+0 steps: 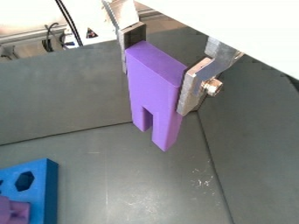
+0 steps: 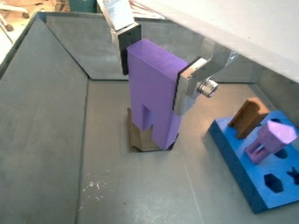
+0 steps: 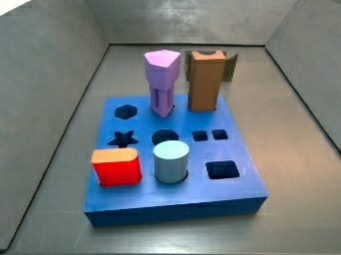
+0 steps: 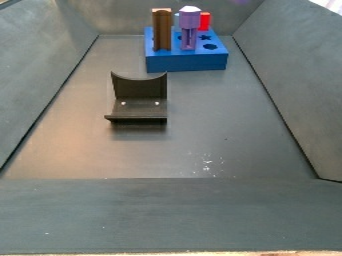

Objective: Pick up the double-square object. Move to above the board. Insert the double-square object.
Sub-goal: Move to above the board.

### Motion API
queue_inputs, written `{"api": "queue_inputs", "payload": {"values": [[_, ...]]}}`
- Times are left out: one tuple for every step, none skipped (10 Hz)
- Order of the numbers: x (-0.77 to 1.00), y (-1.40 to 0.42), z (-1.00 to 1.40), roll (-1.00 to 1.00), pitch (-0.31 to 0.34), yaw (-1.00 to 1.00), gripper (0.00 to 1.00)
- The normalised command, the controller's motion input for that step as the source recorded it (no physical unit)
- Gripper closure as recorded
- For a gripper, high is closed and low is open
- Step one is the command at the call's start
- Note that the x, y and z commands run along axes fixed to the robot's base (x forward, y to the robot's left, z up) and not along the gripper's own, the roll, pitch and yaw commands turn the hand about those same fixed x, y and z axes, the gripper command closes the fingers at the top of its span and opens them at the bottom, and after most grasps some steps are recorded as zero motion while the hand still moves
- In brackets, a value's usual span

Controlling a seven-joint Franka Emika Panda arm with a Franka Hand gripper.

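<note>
Gripper (image 1: 167, 63) clamps the tall light-purple block (image 1: 156, 91) near its flat top, holding it upright above the grey floor, away from the blue board (image 2: 260, 166). Its lower half splits into two square legs.

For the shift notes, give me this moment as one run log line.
end effector: shut on double-square object, lifted above floor | board: double-square holes empty | phase: carry to board

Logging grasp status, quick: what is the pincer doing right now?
Pincer: closed on the double-square object, held upright off the floor.
</note>
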Motion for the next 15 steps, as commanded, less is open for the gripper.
{"api": "queue_inputs", "payload": {"values": [[0.00,0.03,0.18,0.00,0.086,-0.02,1.00],[0.21,-1.00,-0.04,0.21,0.200,-1.00,1.00],[0.21,-1.00,-0.04,0.21,0.198,-1.00,1.00],[0.21,-1.00,-0.04,0.23,0.196,-1.00,1.00],[0.21,-1.00,-0.04,0.21,0.188,-1.00,1.00],[0.22,-1.00,-0.04,0.21,0.192,-1.00,1.00],[0.22,-1.00,-0.04,0.21,0.210,-1.00,1.00],[0.23,-1.00,-0.04,0.21,0.239,-1.00,1.00],[0.24,-1.00,-0.03,0.19,0.268,-1.00,1.00],[0.25,-1.00,-0.03,0.09,0.243,-0.65,1.00],[0.26,-1.00,-0.03,0.05,0.215,-0.42,1.00],[0.27,-1.00,-0.02,0.01,0.185,-0.20,1.00],[0.28,-1.00,-0.02,0.00,0.170,-0.13,1.00],[0.29,-1.00,-0.01,0.00,0.154,-0.05,1.00],[0.30,-1.00,0.00,0.00,0.152,-0.03,1.00]]}}
